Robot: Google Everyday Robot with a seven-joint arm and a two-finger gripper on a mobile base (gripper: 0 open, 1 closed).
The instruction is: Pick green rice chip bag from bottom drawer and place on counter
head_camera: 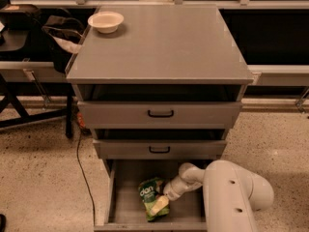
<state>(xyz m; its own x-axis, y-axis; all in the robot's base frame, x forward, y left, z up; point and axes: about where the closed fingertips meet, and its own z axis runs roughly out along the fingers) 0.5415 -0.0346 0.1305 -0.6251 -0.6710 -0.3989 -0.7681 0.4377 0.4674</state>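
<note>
Gripper [161, 203] at green rice chip bag [147, 194] inside bottom drawer [124, 202]; grip state not determinable. Not yet lifted. Pending: lift, transfer to counter [164, 42] above bottom drawer.

One gripper [161, 205] and one green rice chip bag [148, 193] are showing in the bottom drawer [124, 199] of three, under one bowl [105, 21].

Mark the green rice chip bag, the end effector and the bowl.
green rice chip bag [148, 193]: camera view, dark logo.
end effector [162, 204]: camera view, tip, at the bag in the bottom drawer [126, 212].
bowl [105, 20]: camera view, inner hollow.
</note>
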